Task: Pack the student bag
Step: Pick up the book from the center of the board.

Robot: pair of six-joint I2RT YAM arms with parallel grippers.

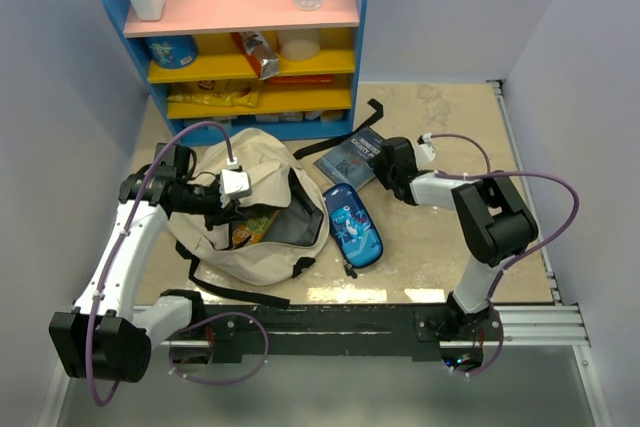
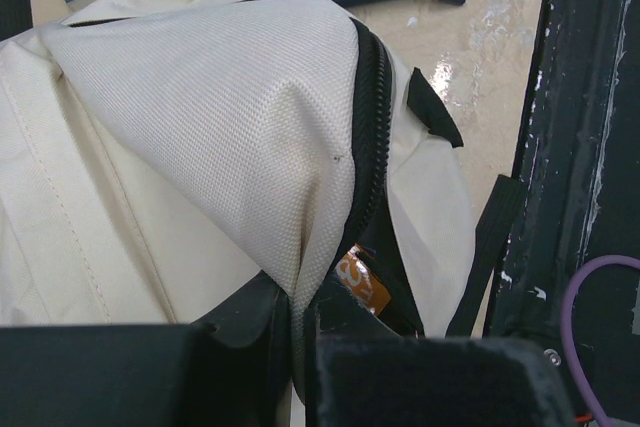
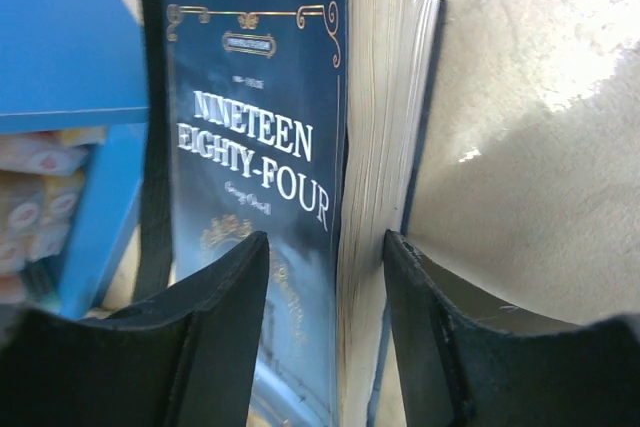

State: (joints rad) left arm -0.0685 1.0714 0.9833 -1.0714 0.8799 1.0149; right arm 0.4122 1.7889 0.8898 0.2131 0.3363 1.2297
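Straddling book (image 3: 260, 137) edge, right end effector (image 3: 325, 244) half-open; left end effector (image 2: 298, 319) clamped on student bag (image 2: 200, 127) rim.

Inside the student bag (image 2: 200, 147), an orange packet (image 2: 362, 285) shows only a corner past the zipper (image 2: 368, 127), its print unreadable. The Nineteen Eighty-Four book (image 3: 262, 147) runs out of view at the bottom, and the small line under its title is too blurred to read.

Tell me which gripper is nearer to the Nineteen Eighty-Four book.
Right. The right gripper has its fingers on either side of the book, not yet clamped. The left gripper is at the left side of the student bag's opening, pinching its flap fabric.
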